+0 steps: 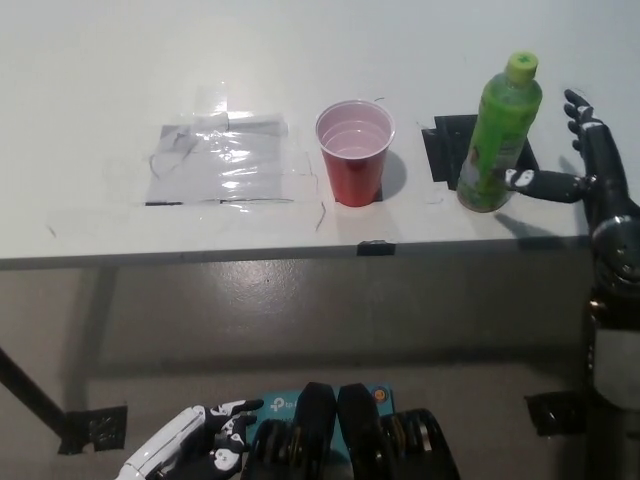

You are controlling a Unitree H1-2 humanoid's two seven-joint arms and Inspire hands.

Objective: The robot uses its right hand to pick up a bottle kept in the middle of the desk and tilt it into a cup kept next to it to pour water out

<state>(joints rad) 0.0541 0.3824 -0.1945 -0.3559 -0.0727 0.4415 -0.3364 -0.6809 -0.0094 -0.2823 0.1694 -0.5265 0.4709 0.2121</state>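
Observation:
A green bottle (498,135) with a light green cap stands upright on a black tape patch on the white desk (300,60). To its left stands a red cup (354,152), upright, white inside. My black right hand (585,170) is open just right of the bottle, fingers spread, one fingertip near the bottle's lower side; I cannot tell whether it touches. My white left hand (190,448) rests low at the bottom left, below the desk edge, fingers loosely curled and holding nothing.
A sheet of clear plastic taped down (225,160) lies left of the cup. The desk's front edge (300,255) runs across the middle of the picture, with grey floor below it. A black desk foot (555,410) shows at the lower right.

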